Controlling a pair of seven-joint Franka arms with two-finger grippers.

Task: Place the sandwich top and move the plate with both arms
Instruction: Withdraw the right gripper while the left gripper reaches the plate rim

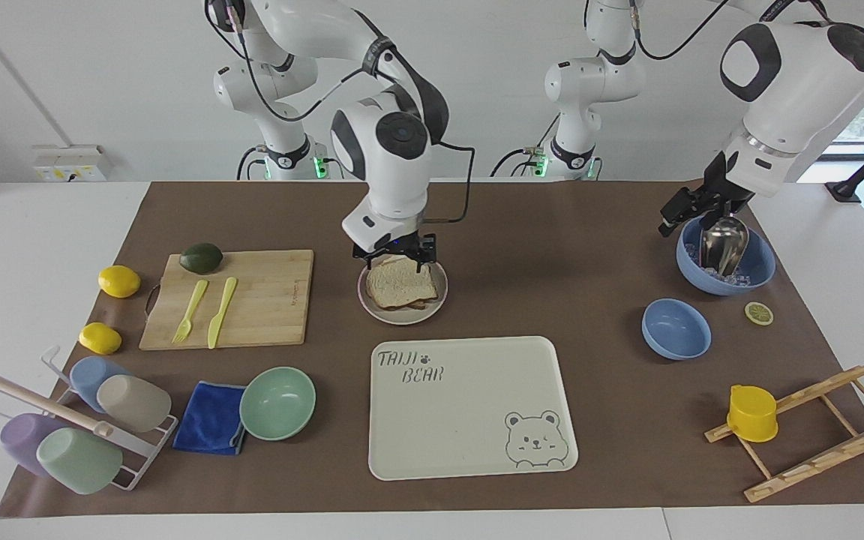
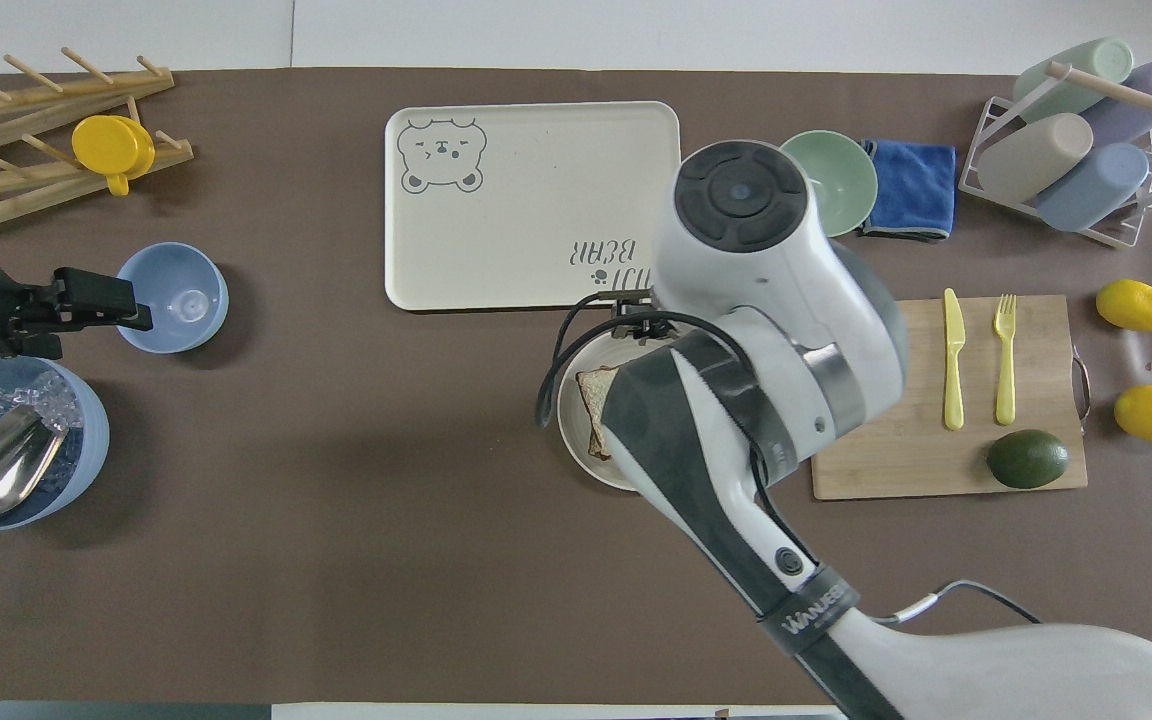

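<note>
Sandwich top [image 1: 400,283] lies flat on the stack in the plate [image 1: 436,301], just under our right gripper [image 1: 393,255], whose jaws stand spread and empty above it. Our left gripper [image 1: 683,212] hangs over the blue bowl's [image 1: 758,268] rim; its jaws are wide open.

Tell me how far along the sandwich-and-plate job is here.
Done: the sandwich top lies flat on the stack on the plate. In hand: the right gripper, open, hangs over the plate's robot-side rim; the left gripper is over the small blue bowl's rim. Left: moving the plate with both arms.
</note>
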